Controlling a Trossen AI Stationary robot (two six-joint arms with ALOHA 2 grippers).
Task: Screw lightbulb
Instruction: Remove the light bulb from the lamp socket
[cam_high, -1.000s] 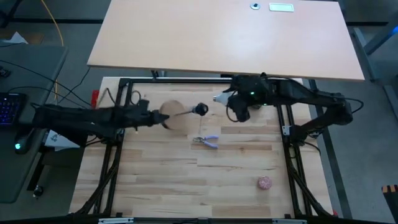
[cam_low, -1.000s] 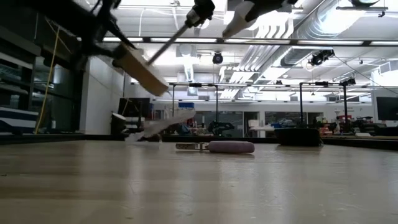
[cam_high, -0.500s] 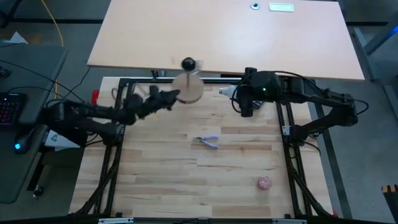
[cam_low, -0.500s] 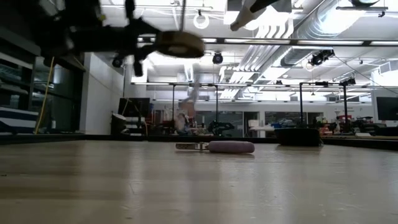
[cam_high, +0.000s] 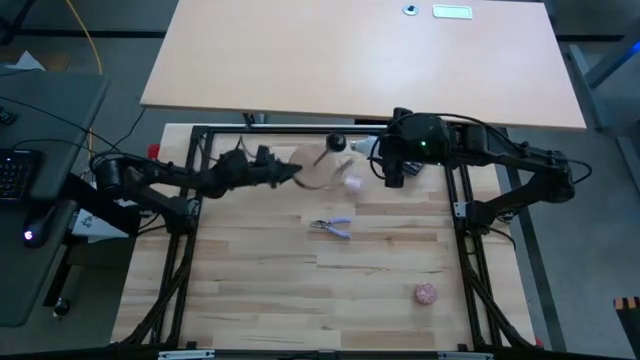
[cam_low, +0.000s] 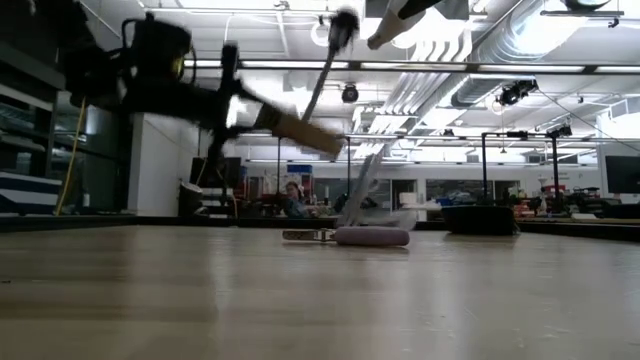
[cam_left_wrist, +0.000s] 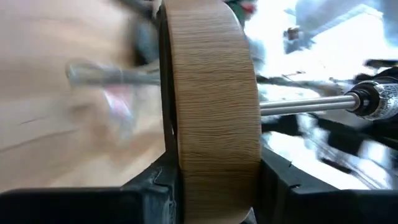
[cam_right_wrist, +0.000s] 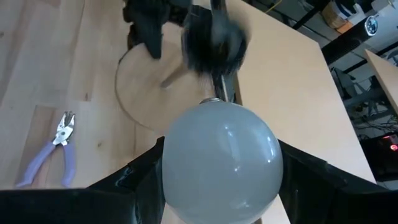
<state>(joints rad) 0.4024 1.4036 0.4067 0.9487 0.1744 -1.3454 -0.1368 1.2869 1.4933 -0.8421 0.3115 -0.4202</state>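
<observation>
The wooden disc (cam_high: 318, 172), with a thin metal stem (cam_left_wrist: 305, 106) ending in a black socket (cam_high: 336, 143), hangs above the table's far middle. My left gripper (cam_high: 290, 176) reaches in from the left and is shut on it. The white lightbulb (cam_right_wrist: 217, 158) is held up in the air by my right gripper (cam_high: 378, 152), just right of the socket. Its screw base (cam_right_wrist: 214, 99) points at the blurred socket (cam_right_wrist: 214, 43). In the low view, the disc (cam_low: 300, 130) is tilted and the socket (cam_low: 345, 20) is up near the bulb (cam_low: 385, 35). My left gripper pinches the disc near its rim (cam_left_wrist: 211, 180), one finger on each flat face. The fingers come in level from the table's left. The disc is lifted clear and held face up, somewhat tilted, with the stem slanting up toward the far right. My right gripper pinches the bulb's round frosted head (cam_right_wrist: 168, 168) between its two fingers (cam_right_wrist: 134, 180), one on each side. The fingers slant down from the table's right. The bulb is lifted clear, with its screw base pointing away from the gripper.
Purple-handled pliers (cam_high: 335, 227) lie on the table's middle, and a pink ball (cam_high: 426, 293) lies near the front right. A black frame (cam_high: 190, 200) runs along the table's edges. A pale tabletop (cam_high: 360, 60) stands beyond the far edge.
My left gripper swung the disc toward the far edge, then came back down and toward the right. The disc turned with it, and the socket now points up toward the bulb. My right gripper shifted slightly right and rolled, keeping the bulb.
</observation>
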